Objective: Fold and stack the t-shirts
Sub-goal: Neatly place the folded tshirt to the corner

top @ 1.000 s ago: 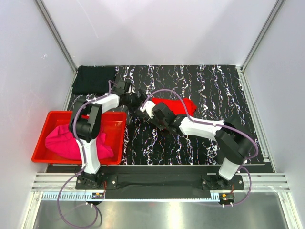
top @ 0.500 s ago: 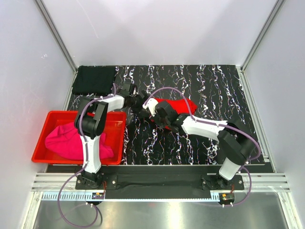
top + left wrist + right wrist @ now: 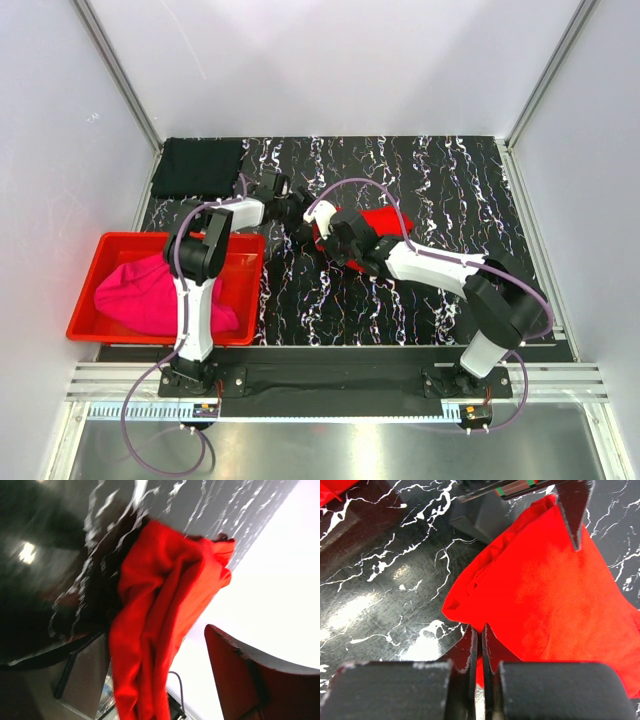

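A bright red cloth t-shirt (image 3: 385, 222) lay bunched at the centre of the top view, on the black tabletop veined with white like marble (image 3: 450, 190), and both arms met at its left end. The right gripper (image 3: 478, 630) had its two dark fingers pressed together, with only a hairline slit between them. In its wrist view, at the lower middle of the frame, they pinched the near edge of the red shirt. The cloth spread from there towards the right and upper right. The left gripper (image 3: 292, 207) reached in from the upper left with its jaws wide apart. One pointed finger (image 3: 572, 515) hung over the shirt at the top right of the right wrist view. In the left wrist view the rumpled red folds ran down the middle of the frame between the spread fingers. A folded black cloth t-shirt (image 3: 198, 166) lay flat in the table's upper left corner. A crumpled magenta pink cloth t-shirt (image 3: 150, 300) sat inside the rigid red plastic rectangular bin (image 3: 240, 275) at the left of the top view.
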Motion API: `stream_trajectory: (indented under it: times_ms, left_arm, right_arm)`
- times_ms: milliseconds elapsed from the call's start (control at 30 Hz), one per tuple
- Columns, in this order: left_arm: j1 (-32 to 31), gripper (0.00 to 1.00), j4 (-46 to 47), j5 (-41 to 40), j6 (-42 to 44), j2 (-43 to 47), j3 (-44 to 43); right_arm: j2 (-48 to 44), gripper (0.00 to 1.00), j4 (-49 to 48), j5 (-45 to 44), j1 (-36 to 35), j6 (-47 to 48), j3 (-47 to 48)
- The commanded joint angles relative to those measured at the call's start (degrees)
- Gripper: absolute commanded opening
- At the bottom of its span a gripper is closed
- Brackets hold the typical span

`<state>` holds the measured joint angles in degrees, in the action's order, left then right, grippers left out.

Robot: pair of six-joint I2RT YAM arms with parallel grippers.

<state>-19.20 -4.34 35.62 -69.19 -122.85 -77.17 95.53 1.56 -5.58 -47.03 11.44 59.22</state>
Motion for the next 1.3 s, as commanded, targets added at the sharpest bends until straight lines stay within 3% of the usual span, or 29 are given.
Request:
stream_trajectory:
  times_ms: [0,200,333,367,400,433,467,500,567,667,800,1000,1267]
  left_arm:
    - [-0.2,0.78,1.2,-3.2,0.5,-3.5,-0.8]
    - [-0.2,0.64,3.9,-2.7,0.6,-5.6,-2.3]
    - [-0.2,0.42,4.6,-2.2,1.5,-6.2,-2.7]
    - [-0.2,0.27,5.6,-1.9,2.6,-6.4,-3.1]
    - [-0.2,0.19,5.4,-1.8,3.8,-6.4,-3.8]
    - [-0.2,0.12,4.4,-1.9,5.4,-6.6,-6.6]
    - [-0.2,0.00,1.6,-2.8,9.6,-7.1,-8.2]
    - [-0.1,0.00,-2.5,-3.2,11.6,-7.1,-10.1]
    - [0.0,0.00,-4.5,-4.1,16.2,-6.5,-13.6]
    - [0.7,0.00,-8.7,-6.4,22.6,-4.6,-17.8]
    - [2.1,0.00,-16.1,-10.2,28.8,-2.8,-24.1]
    - [4.7,0.00,-26.7,-15.6,38.2,-4.2,-37.2]
    - [7.7,0.00,-37.0,-25.2,53.1,-6.4,-52.0]
  right_arm:
    - [-2.9,0.00,-2.6,2.1,0.6,-1.3,0.5]
    - [-3.2,0.00,-2.7,2.4,0.9,-1.5,0.3]
    - [-3.5,0.00,-2.9,2.7,1.1,-2.2,-0.2]
    - [-3.6,0.00,-2.8,2.9,1.1,-2.5,-0.2]
    - [-3.8,0.03,-2.5,3.0,1.1,-3.3,-0.3]
    - [-3.8,0.23,-2.2,2.9,1.1,-3.9,-0.1]
    - [-3.9,0.36,-1.8,2.4,1.1,-5.1,0.2]
    - [-4.4,0.51,-0.6,1.6,1.1,-6.0,0.5]
    - [-5.3,0.70,2.5,0.0,1.1,-7.8,1.3]
    - [-8.9,0.80,8.4,-3.9,1.4,-10.8,3.3]
    - [-18.6,0.88,17.8,-10.1,3.2,-18.3,3.5]
    - [-29.1,0.89,28.7,-14.2,4.3,-23.5,0.8]
    - [-37.0,0.90,25.2,-12.6,4.3,-25.1,-6.7]
